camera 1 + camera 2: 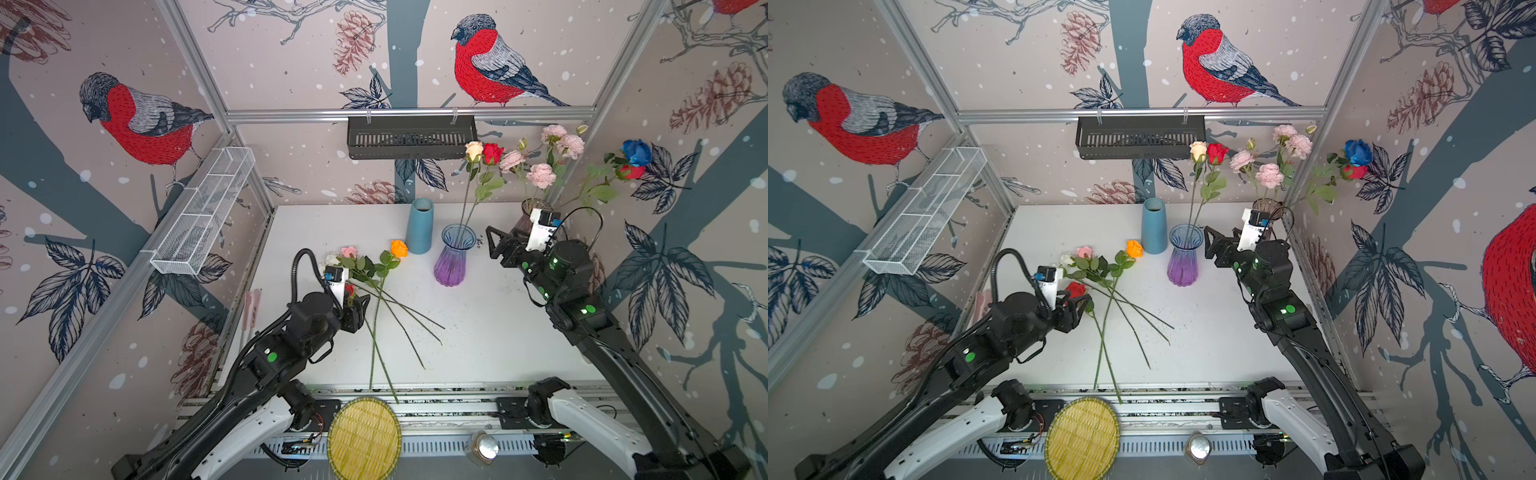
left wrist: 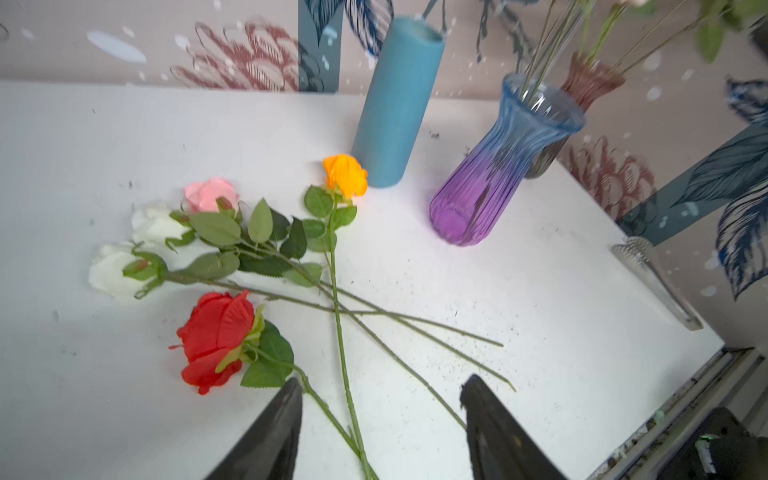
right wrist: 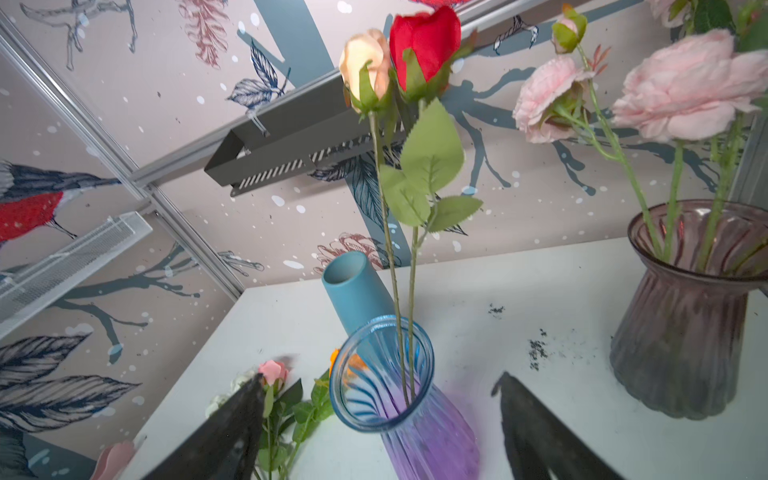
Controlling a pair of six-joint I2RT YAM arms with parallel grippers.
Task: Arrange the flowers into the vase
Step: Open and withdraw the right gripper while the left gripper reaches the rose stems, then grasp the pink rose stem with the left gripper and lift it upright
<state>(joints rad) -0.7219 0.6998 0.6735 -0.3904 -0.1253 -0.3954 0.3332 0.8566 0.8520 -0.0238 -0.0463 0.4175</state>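
The job is partly done. Two flowers stand in the purple vase (image 1: 453, 257): a peach rose (image 1: 473, 150) and a red rose (image 1: 493, 153). Their stems lean on one side of the vase's mouth, so I think there is room for more.

The other flowers are not in yet. They lie flat on the worktop (image 1: 498, 332), on the left arm's side of the purple vase and well apart from it. There is an orange rose (image 2: 345, 176), a pink rose (image 2: 210, 195), white roses (image 2: 153, 224) and another red one (image 2: 216, 340).

The left end effector (image 2: 380, 419) hangs well above their stems with its jaws apart, gripping nothing. The right end effector (image 1: 495, 245) is just beside the purple vase, jaws wide apart and empty.

A blue tube (image 1: 419, 226) stands just beside the purple vase, with the orange rose's head near it. A dark vase (image 3: 685, 332) full of pink flowers stands on the purple vase's other side, behind the right arm.

The loose stems cross each other. Picking one up may drag the others along.
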